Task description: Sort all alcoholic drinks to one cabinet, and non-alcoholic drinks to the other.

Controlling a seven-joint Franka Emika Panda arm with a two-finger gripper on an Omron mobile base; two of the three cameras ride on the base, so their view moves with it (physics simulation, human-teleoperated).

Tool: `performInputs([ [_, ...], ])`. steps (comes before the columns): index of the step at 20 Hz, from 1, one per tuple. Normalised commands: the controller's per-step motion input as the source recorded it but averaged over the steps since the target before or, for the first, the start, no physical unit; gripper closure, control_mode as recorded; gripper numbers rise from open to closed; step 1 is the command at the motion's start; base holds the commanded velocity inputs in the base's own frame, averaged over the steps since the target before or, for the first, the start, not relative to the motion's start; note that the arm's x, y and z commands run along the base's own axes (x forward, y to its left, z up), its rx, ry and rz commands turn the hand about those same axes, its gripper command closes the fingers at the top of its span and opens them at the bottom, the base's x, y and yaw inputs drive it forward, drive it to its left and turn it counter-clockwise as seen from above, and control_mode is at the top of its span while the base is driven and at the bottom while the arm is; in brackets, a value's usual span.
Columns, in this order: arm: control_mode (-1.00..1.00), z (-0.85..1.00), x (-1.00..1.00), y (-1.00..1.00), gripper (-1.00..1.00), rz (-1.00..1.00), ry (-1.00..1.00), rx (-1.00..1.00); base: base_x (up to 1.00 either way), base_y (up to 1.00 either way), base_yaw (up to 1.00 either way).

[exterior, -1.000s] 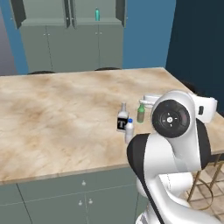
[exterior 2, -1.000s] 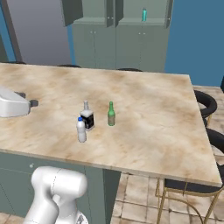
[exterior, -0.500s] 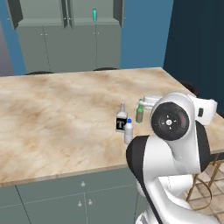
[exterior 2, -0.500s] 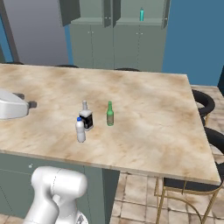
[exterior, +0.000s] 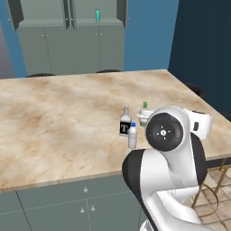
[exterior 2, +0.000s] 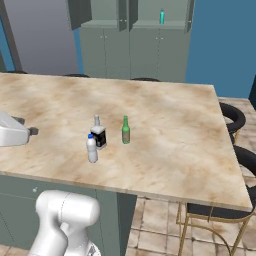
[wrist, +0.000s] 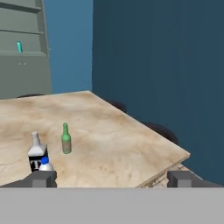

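While the gripper (wrist: 111,178) gapes empty, the square bottle (exterior 2: 98,135) (black label) reads "T".

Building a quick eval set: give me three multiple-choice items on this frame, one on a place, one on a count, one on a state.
1. Where is the teal bottle?
A. on the counter
B. on a shelf in the open cabinet
C. in the gripper

2. How many bottles stand on the marble counter?
A. two
B. three
C. four

3. How is the gripper?
A. open, holding nothing
B. shut on the green bottle
C. shut on a stool

Key: 1 B, it stands high in the cabinet behind the counter. 2 B, the black-labelled bottle, the white blue-capped bottle and the green bottle. 3 A, the fingertips stand wide apart with nothing between them.
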Motion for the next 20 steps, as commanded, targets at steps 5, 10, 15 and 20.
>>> performInputs([
  [5, -1.0, -0.32, 0.0, 0.23, -1.0, 0.0, 0.04, 0.07, 0.0, 0.0, 0.0],
  [10, -1.0, -0.31, 0.05, 0.11, -1.0, 0.0, 0.0, 0.02, 0.0, 0.0, 0.0],
  [15, -1.0, -0.28, 0.14, 0.05, -1.0, 0.0, -0.07, 0.0, 0.0, 0.0, 0.0],
  [20, -1.0, -0.25, 0.16, 0.03, -1.0, -0.02, -0.06, 0.0, 0.0, 0.0, 0.0],
])
